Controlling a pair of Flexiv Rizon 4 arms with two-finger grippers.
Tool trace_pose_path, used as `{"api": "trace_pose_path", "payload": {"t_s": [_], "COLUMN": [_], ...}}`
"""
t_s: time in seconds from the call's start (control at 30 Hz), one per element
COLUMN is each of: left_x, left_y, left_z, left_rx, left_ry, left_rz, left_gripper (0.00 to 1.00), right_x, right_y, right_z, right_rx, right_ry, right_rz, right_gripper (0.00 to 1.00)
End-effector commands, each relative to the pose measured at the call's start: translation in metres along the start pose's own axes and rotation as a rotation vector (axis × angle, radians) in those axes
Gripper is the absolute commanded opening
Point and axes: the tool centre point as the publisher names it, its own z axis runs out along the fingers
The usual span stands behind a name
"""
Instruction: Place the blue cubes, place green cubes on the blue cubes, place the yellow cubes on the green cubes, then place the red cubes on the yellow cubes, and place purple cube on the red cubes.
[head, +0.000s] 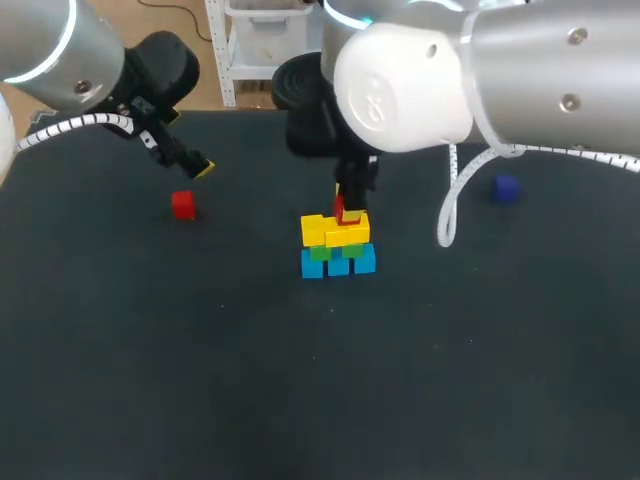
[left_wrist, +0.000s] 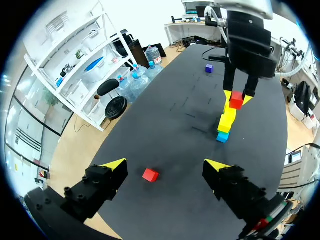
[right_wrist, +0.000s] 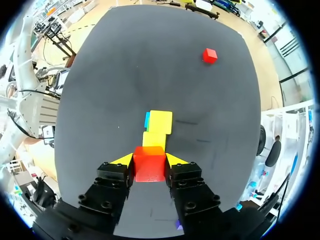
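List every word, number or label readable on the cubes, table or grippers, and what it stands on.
None can be read.
The stack of cubes, the loose red cube, the purple cube and the table are plain.
The held red cube in the right gripper shows blank faces.
The left gripper bears no legible mark.

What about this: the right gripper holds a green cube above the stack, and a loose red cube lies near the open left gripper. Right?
No. The right wrist view shows the right gripper holding a red cube, not green. The stack, loose red cube and open left gripper are correct.
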Motion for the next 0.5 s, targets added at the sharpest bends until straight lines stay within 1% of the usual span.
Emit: {"api": "trace_pose_path", "payload": {"t_s": [0.03, 0.5], "left_x": [0.0, 0.0], "left_y": [0.0017, 0.0017], "left_z": [0.0011, 0.0011], "left_rx": [0.004, 0.004], "left_ry": [-0.002, -0.002], "left_rz": [0.002, 0.002], "left_gripper": [1.0, 1.0], "right_x": [-0.0002, 0.0004], "right_y": [-0.002, -0.0034], "right_z": [0.0019, 0.0075], "right_rx": [-0.008, -0.022], "right_ry": [-0.001, -0.002], "right_rz": [-0.001, 0.0], "right_gripper": [0.0, 0.0]}}
